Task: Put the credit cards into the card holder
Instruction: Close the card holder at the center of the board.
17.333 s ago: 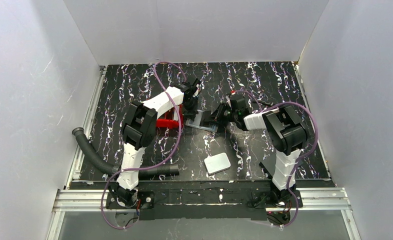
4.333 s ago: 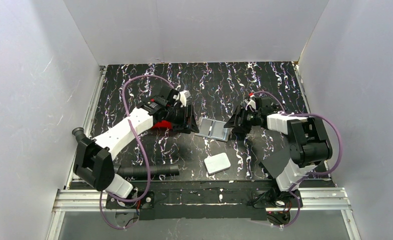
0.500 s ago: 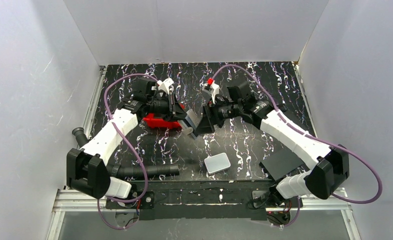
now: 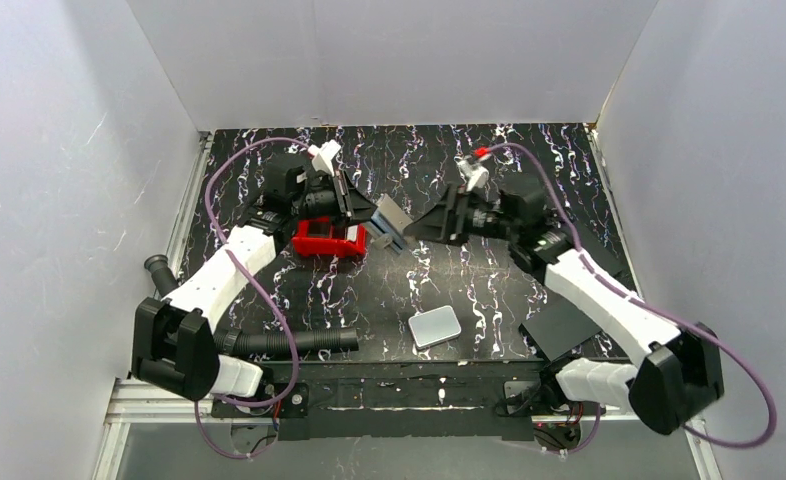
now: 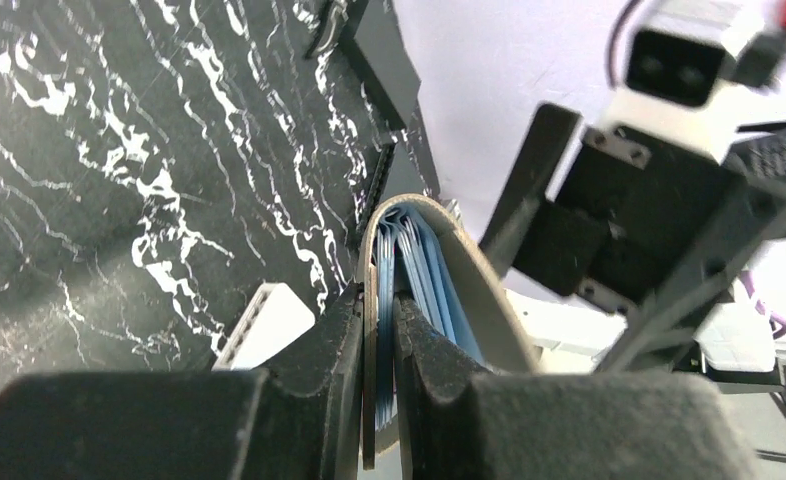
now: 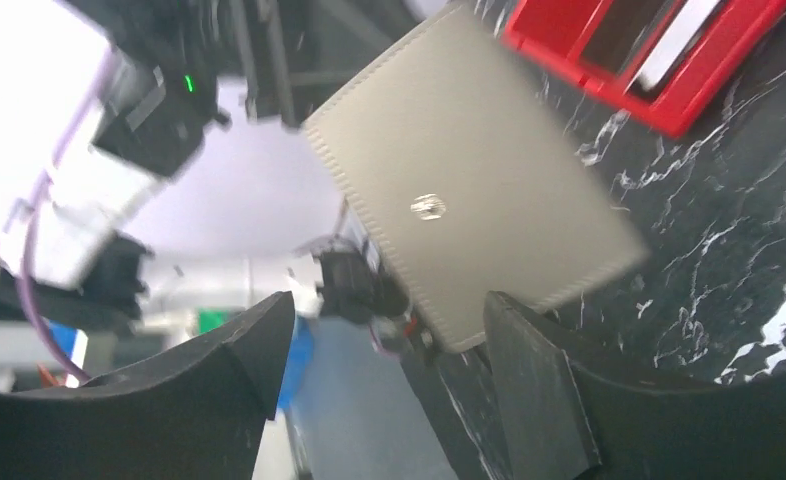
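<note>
**Card holder pinched by the left fingers, right fingers standing wide**

The left fingers (image 5: 424, 345) are clamping together on one flap of the card holder (image 5: 474, 290), which is bowing open in a curve above them. Pale blue plastic sleeves (image 5: 419, 265) are sitting inside the fold, their edges showing just beside the gripped flap. The right fingers (image 6: 244, 345) are standing well apart and gripping nothing. The holder's flat grey-brown face is showing between and beyond them, tilted and touching neither. In the top view the holder is hanging above the worktop (image 4: 469, 290) between the two arms, held at its left side, with the right fingers facing it from close by. A red tray (image 4: 327, 240) is lying on the worktop just beside the left wrist. Nearer the arm bases, a white rounded slab (image 4: 435, 326) is lying flat. A black sheet (image 4: 557, 328) is lying to its right and a black ribbed hose (image 4: 279, 342) to its left.
</note>
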`<act>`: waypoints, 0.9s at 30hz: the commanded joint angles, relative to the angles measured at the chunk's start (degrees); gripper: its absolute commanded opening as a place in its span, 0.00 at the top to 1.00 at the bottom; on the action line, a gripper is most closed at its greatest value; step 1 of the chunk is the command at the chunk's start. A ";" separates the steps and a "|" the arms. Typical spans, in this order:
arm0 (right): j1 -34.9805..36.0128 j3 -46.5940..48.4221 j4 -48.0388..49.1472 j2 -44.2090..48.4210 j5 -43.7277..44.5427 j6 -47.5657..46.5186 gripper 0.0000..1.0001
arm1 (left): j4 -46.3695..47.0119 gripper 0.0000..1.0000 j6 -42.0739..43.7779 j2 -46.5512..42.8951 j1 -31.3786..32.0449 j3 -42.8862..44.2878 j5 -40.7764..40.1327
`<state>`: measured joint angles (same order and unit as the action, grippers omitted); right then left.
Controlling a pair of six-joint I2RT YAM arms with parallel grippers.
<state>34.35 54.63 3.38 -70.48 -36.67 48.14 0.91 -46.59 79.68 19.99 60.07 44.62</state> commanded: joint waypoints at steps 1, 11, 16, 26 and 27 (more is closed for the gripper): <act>-8.67 -6.60 17.04 6.26 2.12 19.69 0.21 | 9.29 1.00 0.41 -6.18 0.20 2.16 0.28; -15.80 -12.44 41.61 4.97 2.19 36.12 0.02 | 23.83 1.00 -3.34 -10.30 0.17 2.69 -2.46; -13.19 -9.69 55.87 -1.66 1.87 46.18 0.02 | 26.92 1.00 -3.34 -10.63 0.21 3.23 -2.74; -6.36 -4.37 62.13 -7.56 2.07 47.24 0.09 | 30.80 1.00 -8.61 -10.11 1.25 2.20 -5.46; -5.48 -4.00 62.54 -7.91 2.04 47.22 0.13 | 30.75 1.00 -9.26 -10.11 1.28 1.91 -5.89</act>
<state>26.30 47.29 56.10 -77.43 -34.83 93.30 27.35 -53.39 71.02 20.73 60.90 41.10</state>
